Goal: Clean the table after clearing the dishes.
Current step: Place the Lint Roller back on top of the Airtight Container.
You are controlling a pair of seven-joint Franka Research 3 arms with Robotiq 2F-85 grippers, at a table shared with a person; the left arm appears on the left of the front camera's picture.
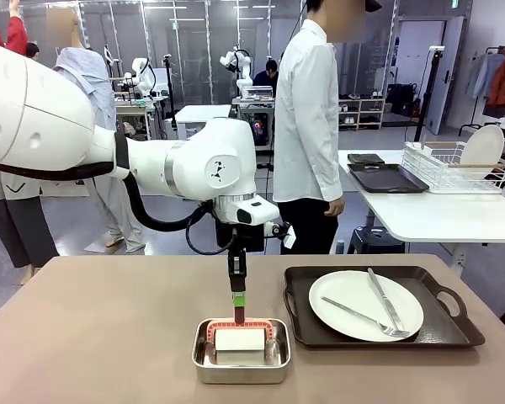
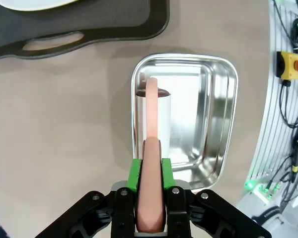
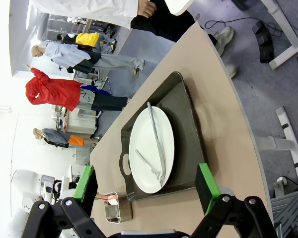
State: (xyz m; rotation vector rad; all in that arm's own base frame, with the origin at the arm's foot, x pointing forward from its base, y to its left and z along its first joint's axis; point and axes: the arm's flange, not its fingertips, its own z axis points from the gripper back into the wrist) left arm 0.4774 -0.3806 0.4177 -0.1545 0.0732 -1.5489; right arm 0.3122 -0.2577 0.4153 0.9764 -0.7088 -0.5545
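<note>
Left gripper: points straight down over the pan; green pads pressed in on the salmon-pink flat handle of a cleaning tool, pinching it from both sides.
Tool: the pink handle runs from the pads to a white rectangular block head; in the front view a pink arch frames the block's top.
Tool position: the white block sits inside the small shiny steel rectangular pan, against one wall; cannot tell if it is lifted off the pan floor.
Pan: on the matte taupe-brown tabletop, near edge, middle, just beside the tray.
Right gripper: fingers spread wide, nothing between them, touching nothing; it looks down on the tray end of the table.
Dishes: one round white dinner plate on a dark brown rectangular handled tray, on the robot's right half of the table.
Cutlery: silver fork and silver knife lie on the plate, crossing near the right rim.
Person: white shirt, dark trousers, stands at the far side, hand hanging down, touching nothing.
Background: a smaller white table carries a white wire rack and another dark tray.
</note>
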